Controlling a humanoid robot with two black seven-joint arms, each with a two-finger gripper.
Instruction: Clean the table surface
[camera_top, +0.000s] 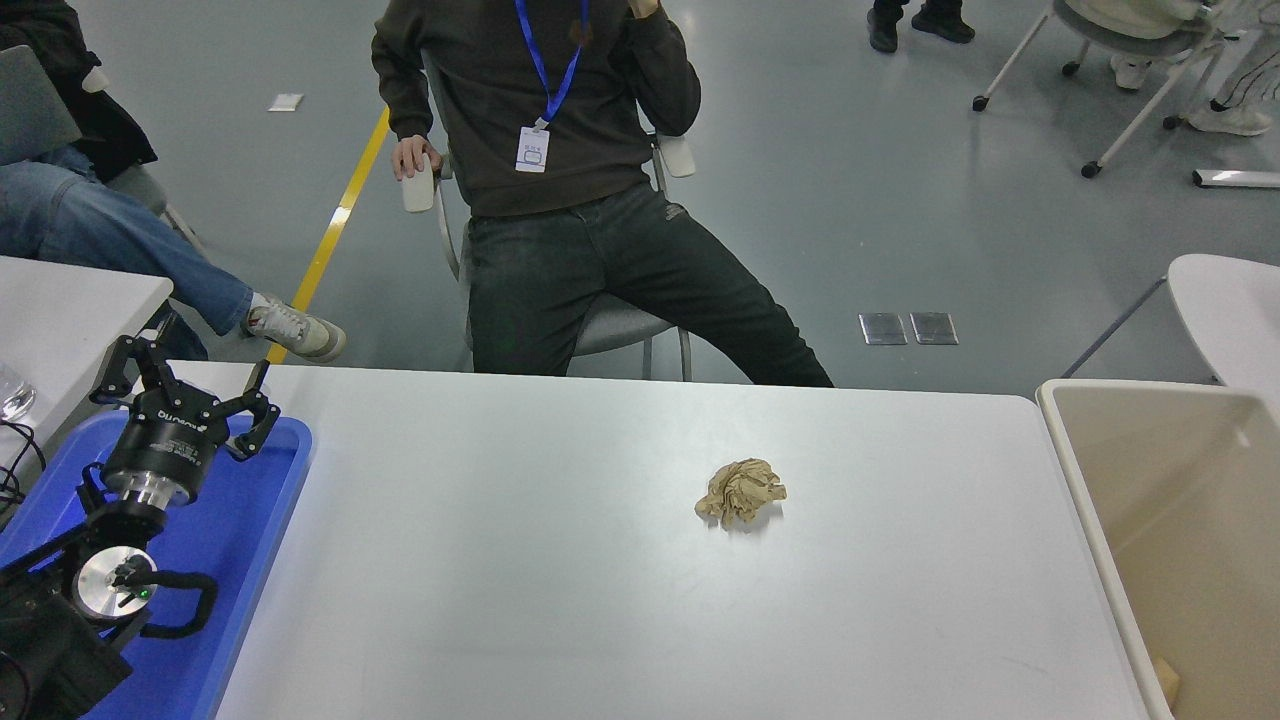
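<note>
While the left gripper (185, 385) hangs parked over the blue plastic tray (262, 520) at the table's near-left corner, its fingers spread wide and holding nothing, the right arm is out of sight. The white table surface (520, 580) fills the lower middle of the view, and a crumpled ball of brown paper (741, 492) lies on it right of centre, apart from both the tray and the beige plastic bin (1085, 500) that stands against the table's right edge. A person in dark clothes (570, 200) sits on a chair beyond the far edge.
</note>
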